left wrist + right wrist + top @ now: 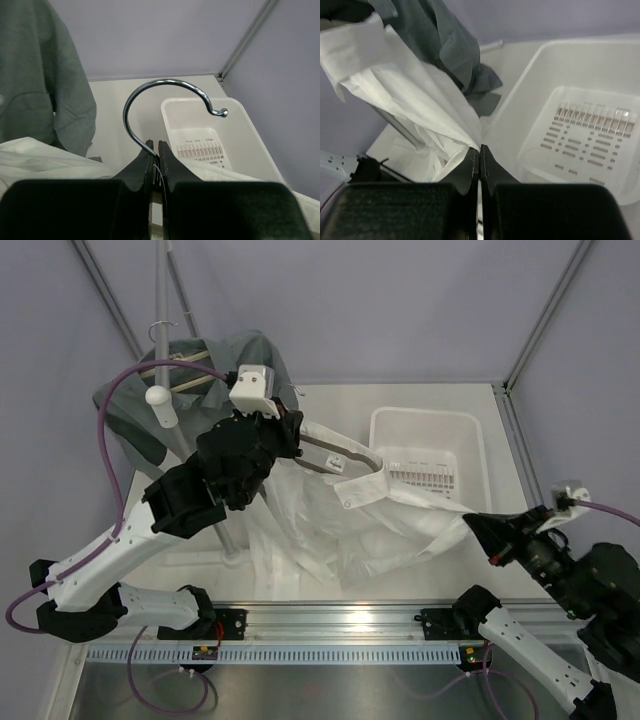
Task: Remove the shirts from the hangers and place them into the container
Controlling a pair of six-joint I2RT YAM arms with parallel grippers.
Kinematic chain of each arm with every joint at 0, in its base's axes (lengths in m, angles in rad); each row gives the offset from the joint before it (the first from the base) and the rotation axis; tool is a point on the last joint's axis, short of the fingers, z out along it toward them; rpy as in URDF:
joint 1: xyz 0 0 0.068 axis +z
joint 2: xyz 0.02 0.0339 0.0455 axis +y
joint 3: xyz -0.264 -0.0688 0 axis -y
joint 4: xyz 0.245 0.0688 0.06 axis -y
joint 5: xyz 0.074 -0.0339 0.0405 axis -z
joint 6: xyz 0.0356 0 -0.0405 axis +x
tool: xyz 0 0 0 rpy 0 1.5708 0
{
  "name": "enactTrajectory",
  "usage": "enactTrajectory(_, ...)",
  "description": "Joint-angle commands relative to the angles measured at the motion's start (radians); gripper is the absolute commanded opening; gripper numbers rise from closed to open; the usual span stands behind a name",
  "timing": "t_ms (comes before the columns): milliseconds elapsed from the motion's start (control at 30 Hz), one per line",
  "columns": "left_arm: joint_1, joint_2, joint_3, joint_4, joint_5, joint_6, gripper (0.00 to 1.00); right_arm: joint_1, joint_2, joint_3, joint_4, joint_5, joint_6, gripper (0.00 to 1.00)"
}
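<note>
- Two shirts: white shirt (330,515) draped mid-tabletop (330,402) on its hanger (335,458); grey-green shirt (240,355) hanging at the far left corner.
- Jaws of left gripper (155,150) clamped on the hanger's hook (150,87).
- Jaws of right gripper (480,150) pinching white shirt cloth.
- Basket (425,413) at far right corner.

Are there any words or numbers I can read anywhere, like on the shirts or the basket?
No text can be read.
The print on the white shirt's collar label is too small to read; the grey-green shirt, the basket and the hanger show no print.
Any marks on the metal bar by the arms are too small to read.
</note>
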Motion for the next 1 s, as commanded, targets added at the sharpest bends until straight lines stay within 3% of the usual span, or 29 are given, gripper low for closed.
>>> enactTrajectory(0,0.034,-0.024,0.101,-0.015,-0.139,0.051,0.00,-0.013,0.155,-0.067,-0.025,-0.196,0.006,0.00)
enactTrajectory(67,0.034,-0.029,0.106,-0.020,-0.131,0.042,0.00,-0.013,0.274,-0.113,0.007,-0.354,0.017,0.00)
enactTrajectory(200,0.034,-0.032,0.107,-0.043,-0.127,0.030,0.00,-0.011,0.345,-0.083,0.030,-0.317,0.053,0.00)
enactTrajectory(300,0.034,-0.038,0.100,-0.056,-0.128,0.025,0.00,-0.011,0.350,-0.004,0.055,-0.314,0.058,0.26)
enactTrajectory(433,0.034,-0.030,0.100,-0.064,-0.120,0.022,0.00,-0.011,0.465,0.197,0.043,-0.276,0.011,0.53)
enactTrajectory(600,0.033,0.005,0.124,-0.099,-0.119,0.022,0.00,-0.011,0.618,0.465,-0.042,-0.220,-0.120,0.50)
enactTrajectory(667,0.033,0.025,0.133,-0.109,-0.122,0.028,0.00,-0.010,0.718,0.624,-0.098,-0.316,-0.163,0.43)
enactTrajectory(700,0.033,0.031,0.133,-0.110,-0.116,0.031,0.00,-0.011,0.753,0.664,-0.111,-0.361,-0.175,0.30)
enactTrajectory(767,0.033,0.043,0.137,-0.115,-0.110,0.034,0.00,-0.010,0.836,0.759,-0.129,-0.450,-0.210,0.22)
enactTrajectory(833,0.033,0.049,0.141,-0.118,-0.096,0.037,0.00,-0.010,0.917,0.832,-0.158,-0.463,-0.232,0.22)
enactTrajectory(967,0.033,0.065,0.156,-0.136,-0.073,0.042,0.00,0.001,0.971,0.862,-0.140,-0.533,-0.247,0.35)
